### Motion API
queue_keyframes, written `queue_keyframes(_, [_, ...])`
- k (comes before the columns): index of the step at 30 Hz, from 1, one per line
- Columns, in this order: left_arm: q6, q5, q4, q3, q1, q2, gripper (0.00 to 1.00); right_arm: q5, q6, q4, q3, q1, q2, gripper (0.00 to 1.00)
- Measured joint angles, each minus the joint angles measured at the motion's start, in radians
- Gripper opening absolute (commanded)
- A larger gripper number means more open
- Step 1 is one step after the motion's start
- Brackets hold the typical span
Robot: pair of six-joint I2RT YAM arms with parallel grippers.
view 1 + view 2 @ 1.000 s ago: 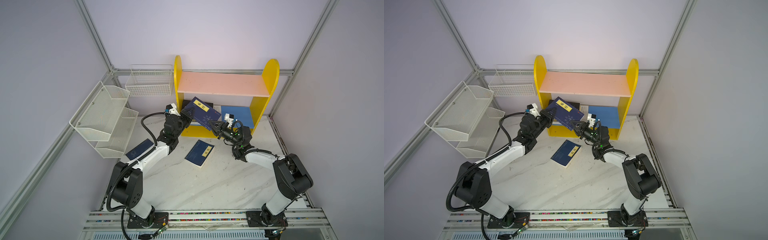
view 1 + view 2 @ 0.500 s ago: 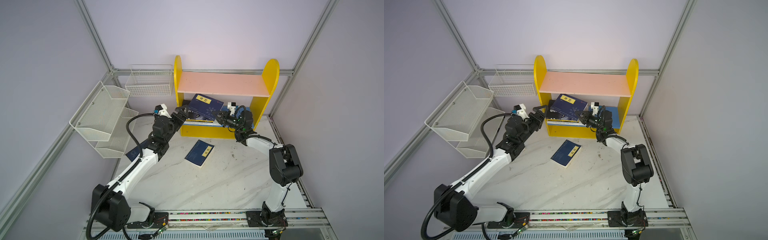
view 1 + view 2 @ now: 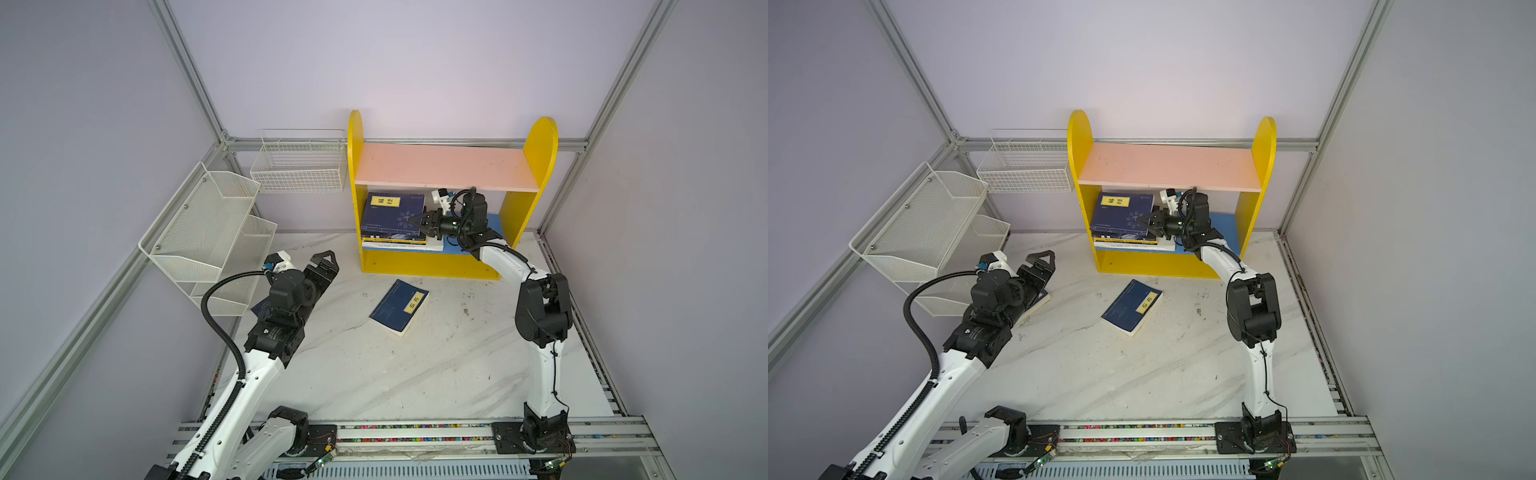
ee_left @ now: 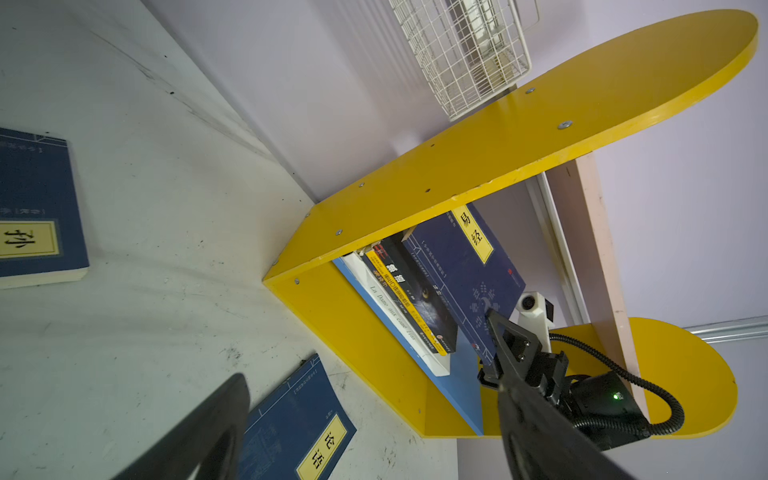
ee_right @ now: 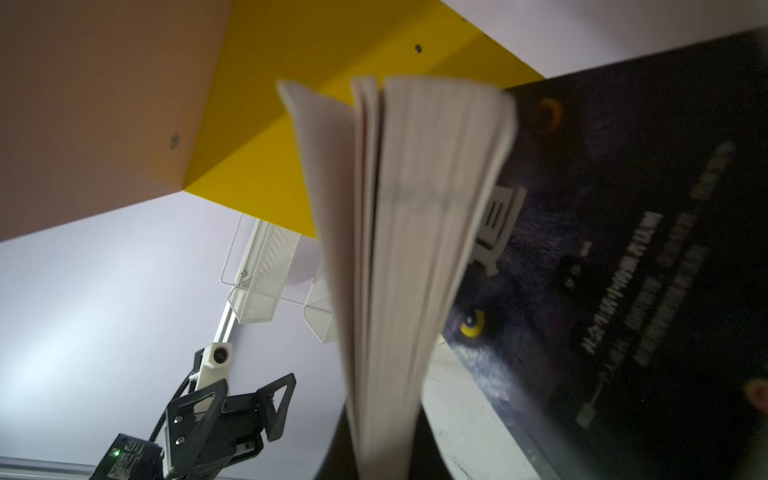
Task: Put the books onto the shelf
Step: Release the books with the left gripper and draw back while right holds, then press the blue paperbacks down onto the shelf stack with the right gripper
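Coach: Hands first. Your left gripper [image 3: 323,258] hangs wide open and holds nothing. A navy book [image 4: 37,199] lies half under that arm, beside the white mesh rack [image 3: 199,232].

Operator: And past that?

Coach: A second navy book [image 3: 400,305] lies flat in the middle of the table [image 3: 415,374]. Leave both alone.

Operator: And the far end?

Coach: Your right gripper [image 3: 417,219] is pinched on the edge of the top navy book [image 3: 390,214]. It leans on the stack [image 3: 395,243] inside the shelf [image 3: 415,264]. Lower it gently till it lies flat. Then let go and pull straight back, so you don't drag it out.
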Motion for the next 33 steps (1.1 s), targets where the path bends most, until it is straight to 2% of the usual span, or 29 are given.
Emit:
queue_keyframes(8, [0.0, -0.008, -0.008, -0.011, 0.0, 0.003, 0.92, -0.006, -0.089, -0.161, 0.152, -0.005, 0.089, 0.06])
queue_keyframes(15, [0.0, -0.008, -0.005, -0.011, 0.0, 0.017, 0.92, 0.016, -0.093, -0.166, 0.158, -0.007, 0.095, 0.19])
queue_keyframes(17, [0.0, -0.008, -0.004, -0.011, 0.0, 0.021, 0.92, 0.025, -0.075, -0.125, 0.14, -0.007, 0.095, 0.3])
queue_keyframes(21, [-0.001, -0.004, 0.0, -0.012, 0.0, 0.039, 0.92, 0.058, -0.001, -0.004, 0.068, -0.007, 0.094, 0.38])
queue_keyframes(26, [-0.005, 0.015, 0.013, -0.014, 0.0, 0.077, 0.92, 0.121, 0.069, 0.084, 0.026, -0.007, 0.094, 0.4])
queue_keyframes(28, [-0.012, 0.022, 0.018, -0.02, 0.0, 0.084, 0.92, 0.149, 0.081, 0.112, 0.017, -0.008, 0.09, 0.46])
queue_keyframes(32, [-0.024, 0.031, 0.027, -0.036, 0.0, 0.09, 0.92, 0.205, 0.092, 0.135, -0.029, -0.009, 0.055, 0.53])
queue_keyframes(33, [-0.027, 0.033, 0.03, -0.038, 0.0, 0.092, 0.92, 0.222, 0.093, 0.141, -0.042, -0.009, 0.043, 0.52])
